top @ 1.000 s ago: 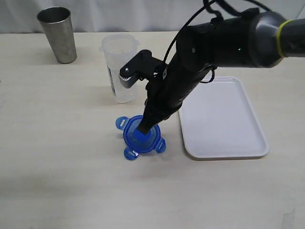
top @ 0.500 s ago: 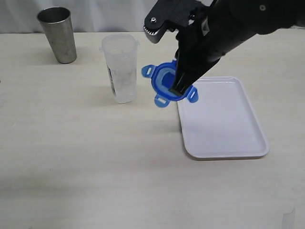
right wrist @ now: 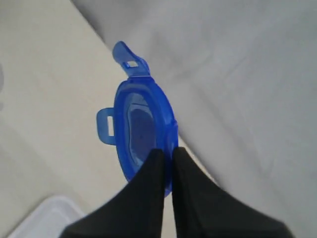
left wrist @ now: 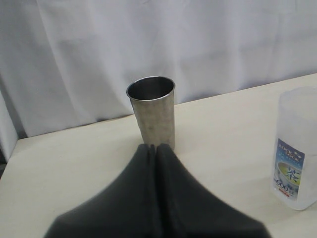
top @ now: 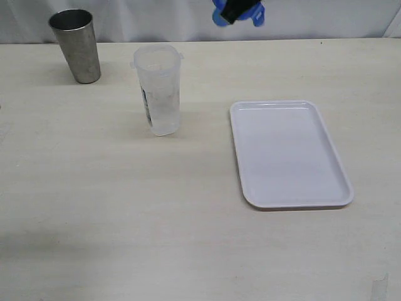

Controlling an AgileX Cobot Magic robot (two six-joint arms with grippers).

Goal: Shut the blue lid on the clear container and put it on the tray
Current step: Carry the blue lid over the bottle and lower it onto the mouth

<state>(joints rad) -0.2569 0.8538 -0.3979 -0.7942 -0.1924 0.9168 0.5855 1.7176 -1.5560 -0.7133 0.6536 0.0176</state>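
Observation:
The blue lid hangs high at the top edge of the exterior view, well above the table, with only its lower part showing. My right gripper is shut on the lid's rim, holding it on edge. The clear container stands upright and uncovered on the table, left of the white tray; its printed label shows in the left wrist view. My left gripper is shut on nothing, high over the table in front of the steel cup.
A grey steel cup stands at the back left, beyond the container. A white curtain closes off the far side of the table. A corner of the tray shows below the right gripper.
The right gripper has lifted the blue lid off the table in front of the container and carried it up and back, until the arm has almost left the exterior view.

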